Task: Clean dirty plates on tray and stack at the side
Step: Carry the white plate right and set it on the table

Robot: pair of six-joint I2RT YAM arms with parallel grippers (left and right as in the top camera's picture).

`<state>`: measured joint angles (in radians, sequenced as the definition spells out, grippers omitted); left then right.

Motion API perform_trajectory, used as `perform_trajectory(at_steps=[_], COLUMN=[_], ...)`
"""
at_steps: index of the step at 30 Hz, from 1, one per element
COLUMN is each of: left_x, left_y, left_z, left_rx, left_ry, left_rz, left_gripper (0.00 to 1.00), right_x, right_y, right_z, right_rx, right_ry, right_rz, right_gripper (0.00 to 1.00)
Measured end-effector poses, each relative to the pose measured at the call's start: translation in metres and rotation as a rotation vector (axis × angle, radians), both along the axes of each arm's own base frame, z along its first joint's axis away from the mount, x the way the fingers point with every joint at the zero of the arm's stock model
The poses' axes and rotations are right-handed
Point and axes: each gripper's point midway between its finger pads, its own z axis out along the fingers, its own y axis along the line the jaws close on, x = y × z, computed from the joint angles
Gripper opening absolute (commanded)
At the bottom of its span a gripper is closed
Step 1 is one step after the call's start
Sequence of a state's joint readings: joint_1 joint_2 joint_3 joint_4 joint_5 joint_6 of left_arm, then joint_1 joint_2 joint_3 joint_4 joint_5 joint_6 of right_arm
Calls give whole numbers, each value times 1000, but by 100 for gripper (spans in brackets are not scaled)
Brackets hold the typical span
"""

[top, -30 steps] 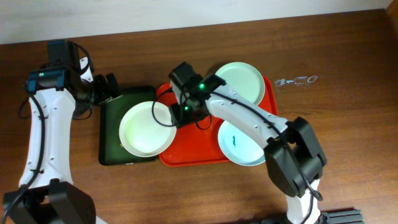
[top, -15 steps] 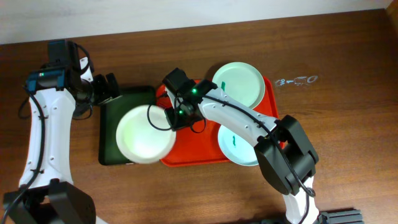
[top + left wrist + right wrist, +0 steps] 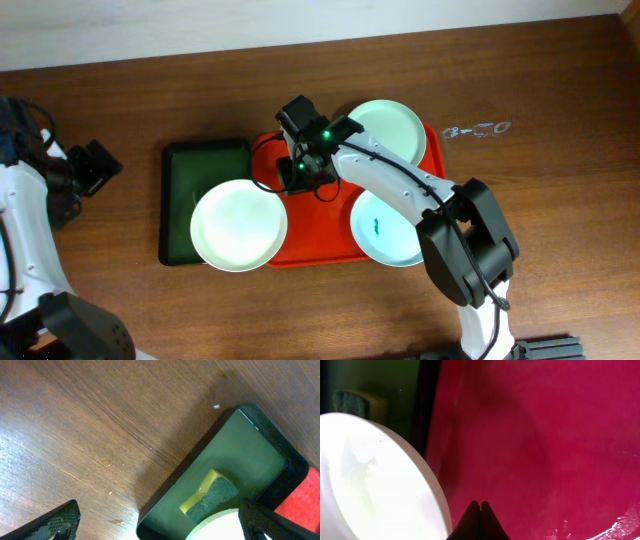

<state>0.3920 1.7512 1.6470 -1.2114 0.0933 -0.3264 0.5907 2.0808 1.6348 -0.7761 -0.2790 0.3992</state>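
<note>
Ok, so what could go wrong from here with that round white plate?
The round white plate straddles the dark green tray and the large red plastic tray, so it may rock or slide. It also covers part of the yellow-green sponge, which the open left tool may struggle to grasp.

The table (image 3: 560,220) is brown wood with a visible grain and a low satin sheen. The red tray (image 3: 322,238) is smooth, glossy plastic with wet-looking highlights, and the dark green tray (image 3: 190,170) to its left is smooth plastic with a duller shine. The white plate (image 3: 238,225), the far mint plate (image 3: 385,130) and the near mint plate (image 3: 385,235) look hard, smooth and glossy, while the sponge (image 3: 210,496) is yellow foam under a coarse, matt dark green scouring layer.
</note>
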Motion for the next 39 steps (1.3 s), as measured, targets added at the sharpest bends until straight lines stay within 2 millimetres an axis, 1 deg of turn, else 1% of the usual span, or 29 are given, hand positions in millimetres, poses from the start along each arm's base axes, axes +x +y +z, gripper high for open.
perform_trajectory(at_steps=[3,4,5,8,9,10,11,13,14,16,18,19,20,22,23,25,26,27,28,29,30,31,36,38,39], left_x=[-1,-1,-1,-1,-1,-1,-1,-1,-1,-1,-1,-1,-1,-1,-1,-1,-1,-1,-1,-1,-1,-1,-1,-1,-1], left_y=[0,0,0,0,0,0,0,0,0,0,0,0,0,0,0,0,0,0,0,0,0,0,0,0,0], left_z=[0,0,0,0,0,0,0,0,0,0,0,0,0,0,0,0,0,0,0,0,0,0,0,0,0], left_rx=[-4,-4,-4,-4,-4,-4,-4,-4,-4,-4,-4,-4,-4,-4,-4,-4,-4,-3,-4,-4,-4,-4,-4,-4,-4], left_ry=[4,4,4,4,4,4,4,4,4,4,4,4,4,4,4,4,4,4,4,4,4,4,4,4,4], left_rz=[9,10,10,10,10,10,10,10,10,10,10,10,10,10,10,10,10,10,10,10,10,10,10,10,10], left_gripper=[99,99,99,99,99,99,99,99,99,99,99,99,99,99,99,99,99,99,99,99,99,99,99,99,99], right_x=[-1,0,4,30,39,44,44,29,13,-2,-18,-31,-37,-45,-47,-42,-40,-34,-33,-30,-30,-29,-24,-19,-11], right_y=[-3,-4,-6,-8,-8,-8,-8,-15,-21,-20,-9,2,7,14,15,16,15,19,19,20,21,21,24,27,30], right_z=[0,3,10,38,49,55,56,52,46,41,34,27,23,13,7,-3,-11,-13,-17,-19,-20,-20,-19,-11,1], right_rx=[-4,0,10,58,74,82,80,41,2,-28,-42,-50,-60,-92,-106,-110,-111,-97,-91,-86,-86,-84,-71,-61,-50], right_ry=[12,20,19,-40,-67,-80,-80,-16,45,83,97,99,98,71,63,27,12,-20,-27,-43,-46,-50,-72,-86,-108], right_rz=[-4,-8,-15,-46,-56,-60,-57,-56,-50,-22,22,69,91,121,126,124,119,118,115,115,114,115,112,108,102], right_gripper=[4,4,4,4,15,27,39,50,52,55,54,51,49,47,44,34,31,31,30,27,18,4,4,4,4])
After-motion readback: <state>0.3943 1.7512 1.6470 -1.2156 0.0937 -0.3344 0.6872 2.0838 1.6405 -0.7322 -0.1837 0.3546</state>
